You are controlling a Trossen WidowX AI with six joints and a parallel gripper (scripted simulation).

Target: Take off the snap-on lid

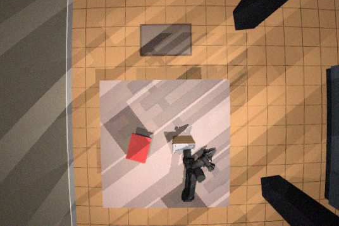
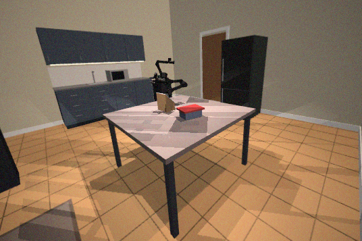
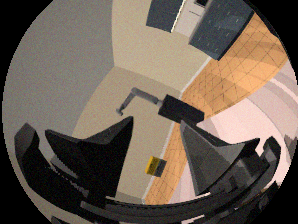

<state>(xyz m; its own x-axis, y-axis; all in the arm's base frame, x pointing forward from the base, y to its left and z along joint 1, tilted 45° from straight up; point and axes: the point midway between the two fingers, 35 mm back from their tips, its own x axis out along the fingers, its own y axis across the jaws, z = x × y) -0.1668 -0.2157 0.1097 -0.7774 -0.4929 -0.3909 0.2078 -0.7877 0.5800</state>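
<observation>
The red lid [image 1: 138,148] [image 2: 190,108] sits flat on top of the blue-grey storage box [image 2: 191,115], left of the arm in the top view. The lid covers the box's opening. The box stands on the pinkish-grey table [image 1: 152,174] [image 2: 142,121]. My gripper [image 3: 157,122] is open, its two dark fingers partly apart with nothing between them. It is raised on the arm's side of the table, away from the box and lid. Neither of these shows in the wrist view, and the fingers are too small to make out in the top and exterior views.
A brown, upright object [image 1: 184,140] [image 2: 163,102] with a white face toward the arm stands right of the box in the top view, close to the arm. In the wrist view, a small yellow and grey block [image 3: 156,166] appears beyond the fingers.
</observation>
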